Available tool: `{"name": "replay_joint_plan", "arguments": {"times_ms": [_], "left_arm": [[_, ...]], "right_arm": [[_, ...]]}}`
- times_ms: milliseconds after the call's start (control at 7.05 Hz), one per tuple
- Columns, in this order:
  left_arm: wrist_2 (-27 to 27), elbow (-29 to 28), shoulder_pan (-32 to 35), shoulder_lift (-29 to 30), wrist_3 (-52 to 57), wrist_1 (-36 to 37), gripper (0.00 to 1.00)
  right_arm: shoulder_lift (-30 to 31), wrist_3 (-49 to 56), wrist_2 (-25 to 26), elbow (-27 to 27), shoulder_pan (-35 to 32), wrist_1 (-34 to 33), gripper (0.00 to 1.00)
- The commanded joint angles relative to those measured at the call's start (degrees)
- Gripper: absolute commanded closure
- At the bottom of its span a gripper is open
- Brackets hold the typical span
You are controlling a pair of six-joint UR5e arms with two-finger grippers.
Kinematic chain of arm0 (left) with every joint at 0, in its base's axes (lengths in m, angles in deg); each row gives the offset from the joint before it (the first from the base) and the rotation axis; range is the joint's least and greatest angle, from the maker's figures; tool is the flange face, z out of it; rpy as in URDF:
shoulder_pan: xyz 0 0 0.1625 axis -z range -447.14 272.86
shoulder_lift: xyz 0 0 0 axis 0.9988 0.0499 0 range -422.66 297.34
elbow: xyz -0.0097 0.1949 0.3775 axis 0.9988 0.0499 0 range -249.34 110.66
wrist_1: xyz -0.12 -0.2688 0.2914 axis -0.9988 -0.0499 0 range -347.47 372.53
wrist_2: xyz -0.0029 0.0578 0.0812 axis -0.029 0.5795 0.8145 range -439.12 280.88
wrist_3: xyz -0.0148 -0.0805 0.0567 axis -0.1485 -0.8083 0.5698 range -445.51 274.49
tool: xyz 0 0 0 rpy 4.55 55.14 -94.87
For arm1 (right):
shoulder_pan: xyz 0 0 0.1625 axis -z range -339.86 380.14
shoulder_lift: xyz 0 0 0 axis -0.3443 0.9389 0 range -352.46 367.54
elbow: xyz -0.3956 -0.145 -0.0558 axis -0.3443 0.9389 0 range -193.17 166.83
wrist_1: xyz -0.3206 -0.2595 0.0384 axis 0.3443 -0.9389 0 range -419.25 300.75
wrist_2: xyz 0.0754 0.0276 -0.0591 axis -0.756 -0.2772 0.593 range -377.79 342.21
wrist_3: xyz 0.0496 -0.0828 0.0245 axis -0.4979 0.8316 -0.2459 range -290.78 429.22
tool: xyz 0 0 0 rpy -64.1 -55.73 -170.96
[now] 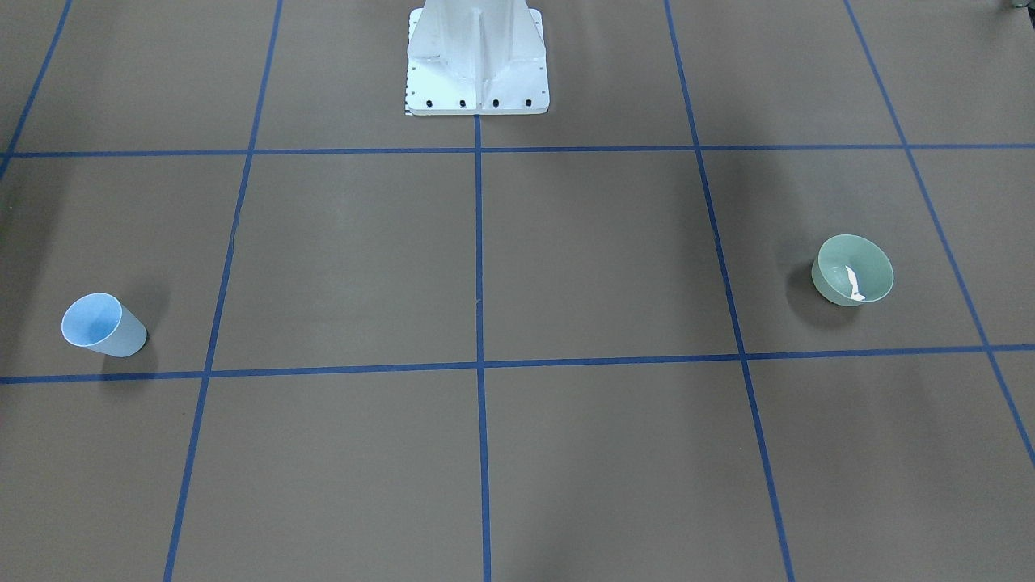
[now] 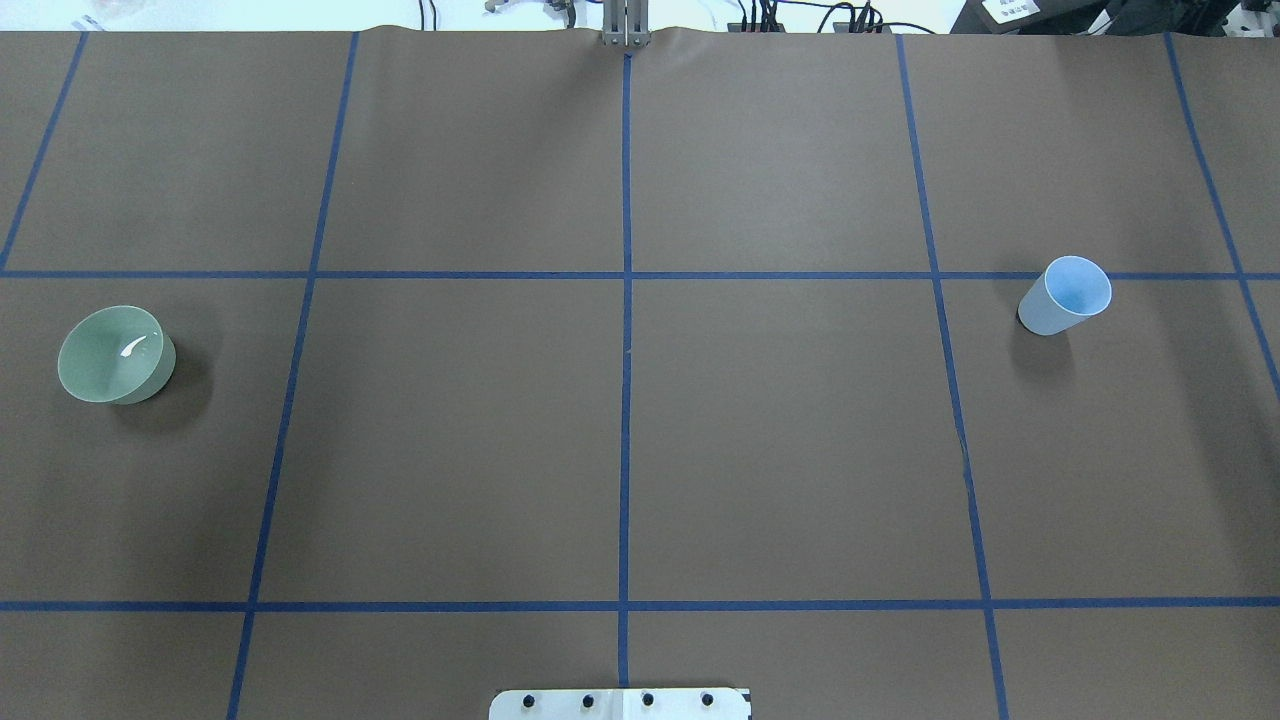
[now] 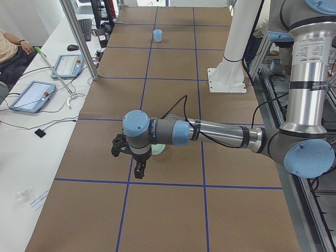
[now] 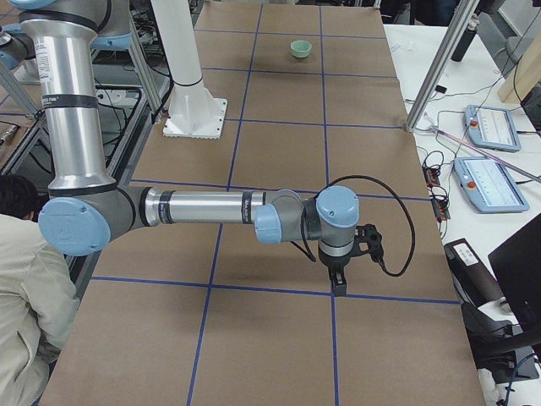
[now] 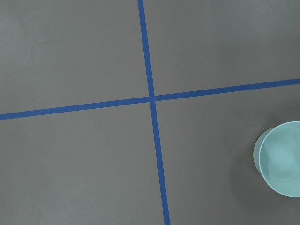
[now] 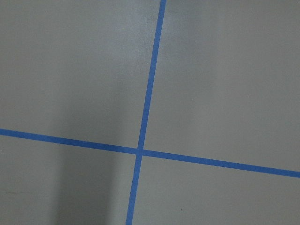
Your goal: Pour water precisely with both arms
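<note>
A green bowl (image 1: 841, 260) stands on the brown table at the robot's left (image 2: 100, 365). A white glint in it (image 1: 854, 284) looks like water. A light-blue cup (image 1: 101, 325) stands upright at the robot's right (image 2: 1068, 293); I cannot tell whether it holds water. The left gripper (image 3: 137, 172) hangs above the table beside the bowl (image 3: 160, 149), and shows in the exterior left view only. The right gripper (image 4: 339, 286) points down and shows in the exterior right view only. I cannot tell whether either is open or shut. The left wrist view shows the bowl (image 5: 281, 159) at its right edge.
The white bolted pedestal (image 1: 477, 61) stands at the robot's side of the table. Blue tape lines (image 2: 626, 300) divide the table into squares. Control tablets (image 3: 31, 94) lie on a side bench. A person (image 4: 21, 279) sits beside the right arm's base.
</note>
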Motion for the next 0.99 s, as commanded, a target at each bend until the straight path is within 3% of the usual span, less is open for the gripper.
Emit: {"name": "replay_joint_plan", "arguments": {"times_ms": [0,851], "left_arm": [[0.0,0.5,0.1,-0.4,0.0,-1.0,0.0],[-0.1,0.6,0.1,-0.7,0.1,-1.1,0.0]], "right_arm": [[0.0,0.0,0.0,-0.7,0.0,-0.4,0.0],[0.4,0.0,-0.4,-1.1,0.0,-0.3,0.0]]}}
